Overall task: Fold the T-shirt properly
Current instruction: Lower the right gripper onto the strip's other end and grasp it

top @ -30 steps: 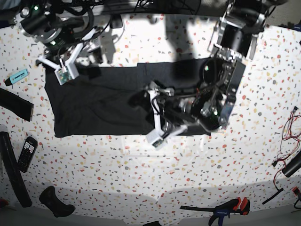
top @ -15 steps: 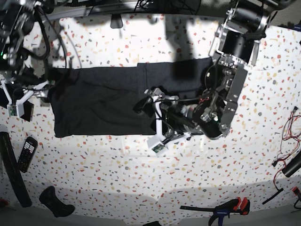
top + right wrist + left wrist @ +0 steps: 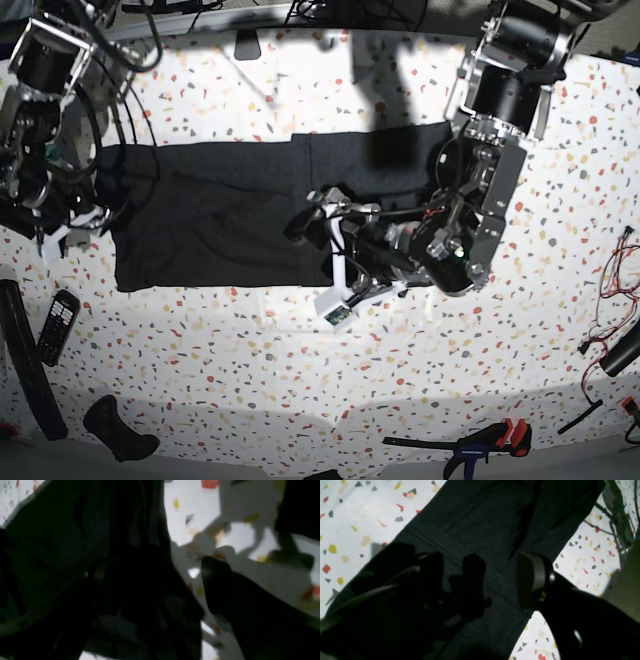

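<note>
T-shirt [image 3: 225, 215] lies flat as a wide dark rectangle across the middle of the speckled table [image 3: 300, 370], no print showing and honestly no readable writing anywhere. Left gripper [image 3: 325, 255] sits over the shirt's right half near its near edge, jaws spread wide, nothing between them. Right gripper [image 3: 60, 235] hangs at the shirt's left edge, also spread wide with nothing in it; its wrist view is too dark and blurry for detail. Black remote [image 3: 58, 325] lies near the left edge, clamp [image 3: 490, 445] at the near right.
</note>
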`<state>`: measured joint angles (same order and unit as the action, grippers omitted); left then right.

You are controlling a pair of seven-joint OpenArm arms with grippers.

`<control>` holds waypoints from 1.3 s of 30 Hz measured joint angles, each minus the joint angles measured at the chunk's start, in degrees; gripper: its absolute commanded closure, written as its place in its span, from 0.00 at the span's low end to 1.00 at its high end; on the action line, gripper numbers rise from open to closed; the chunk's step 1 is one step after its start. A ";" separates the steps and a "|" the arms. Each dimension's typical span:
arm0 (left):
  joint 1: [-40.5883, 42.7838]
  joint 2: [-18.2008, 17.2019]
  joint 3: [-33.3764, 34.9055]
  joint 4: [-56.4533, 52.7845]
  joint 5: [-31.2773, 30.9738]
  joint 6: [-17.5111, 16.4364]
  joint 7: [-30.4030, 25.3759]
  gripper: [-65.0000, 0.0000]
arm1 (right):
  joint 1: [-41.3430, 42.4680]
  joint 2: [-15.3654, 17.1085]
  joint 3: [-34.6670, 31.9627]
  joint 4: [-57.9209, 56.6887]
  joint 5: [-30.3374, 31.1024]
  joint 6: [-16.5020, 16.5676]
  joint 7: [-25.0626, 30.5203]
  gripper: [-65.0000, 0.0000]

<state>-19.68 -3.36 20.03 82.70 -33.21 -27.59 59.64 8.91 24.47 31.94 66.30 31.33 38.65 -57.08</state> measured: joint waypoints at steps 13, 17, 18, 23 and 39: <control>0.00 -0.02 0.00 0.00 0.04 0.00 -0.02 0.34 | 4.13 1.25 -2.78 -13.29 2.34 1.49 3.54 0.28; 0.00 -0.02 0.00 0.00 0.02 0.00 -0.02 0.34 | 4.44 1.31 -7.08 -13.29 9.01 1.62 -5.77 0.28; 0.00 0.00 0.00 0.00 0.02 0.00 -0.02 0.34 | 4.44 1.38 -8.04 -13.29 11.21 1.70 -7.43 0.28; 0.00 0.00 0.00 0.00 0.02 0.00 -0.04 0.34 | 4.46 1.46 -10.71 -13.29 15.82 1.68 -10.62 0.28; 0.48 -3.93 0.00 0.00 13.90 1.97 8.50 0.34 | 4.17 0.79 -10.99 -13.66 18.27 1.60 -13.20 0.77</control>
<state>-19.20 -7.29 20.03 82.70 -19.31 -25.63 68.14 13.08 25.26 20.95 52.64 49.60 40.25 -70.28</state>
